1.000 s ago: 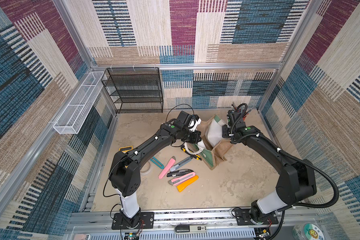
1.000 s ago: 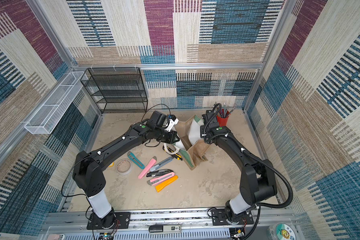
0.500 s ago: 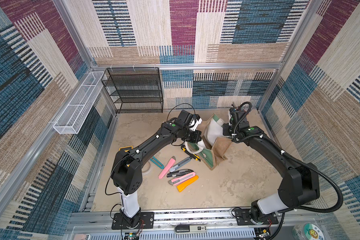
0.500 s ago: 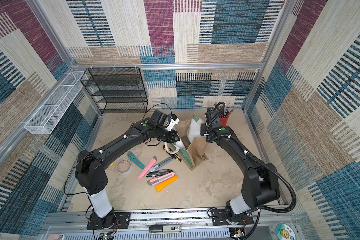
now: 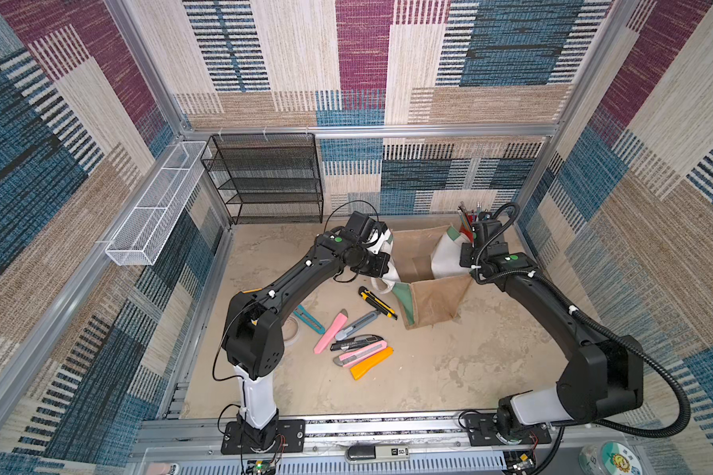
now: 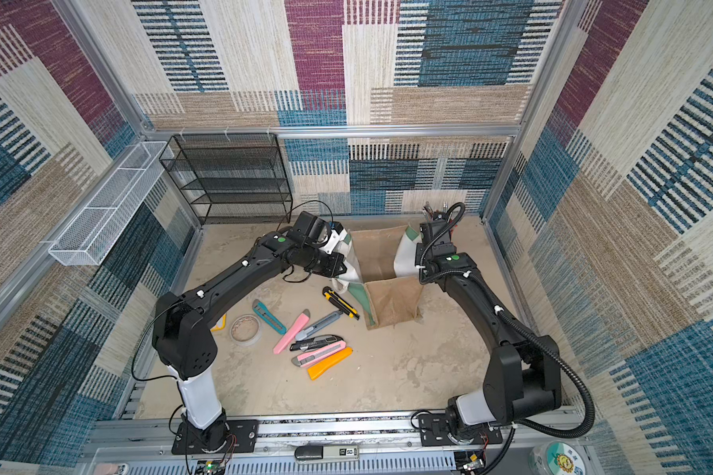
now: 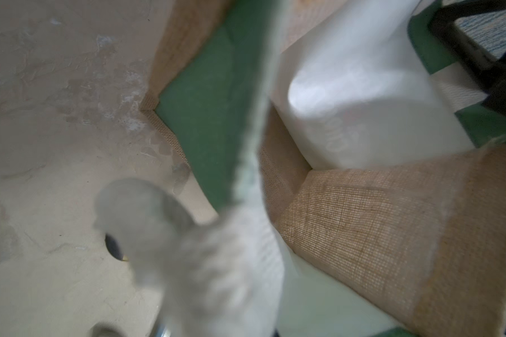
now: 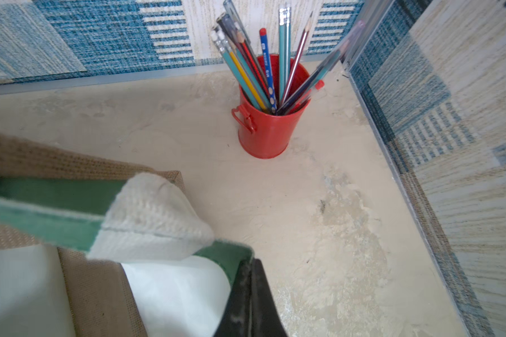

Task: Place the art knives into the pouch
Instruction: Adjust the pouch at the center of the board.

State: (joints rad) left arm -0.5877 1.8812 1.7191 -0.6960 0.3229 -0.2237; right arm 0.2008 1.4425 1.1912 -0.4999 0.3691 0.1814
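Right gripper (image 8: 250,294): jaws pinched together on the green trim at the right rim of the pouch (image 5: 433,302), a white loop handle (image 8: 152,218) draped just beside them. Left gripper (image 5: 381,257): clamped on the white handle at the pouch's left rim. Between the two, the jute pouch stands mid-table with its mouth spread wide; interior shows tan weave and white lining, nothing seen inside.

Black mesh shelf rack (image 5: 270,179) at far left, shelves bare. White wire basket (image 5: 153,212) mounted on the left wall.

Red pencil cup (image 8: 270,116) in the far right corner, packed with pencils and pens.

Art knives lie loose on the table just left and near of the pouch: yellow-black (image 5: 377,303) closest, then grey (image 5: 361,325), pink (image 5: 331,332), teal (image 5: 308,318), orange (image 5: 371,362). All outside the pouch.
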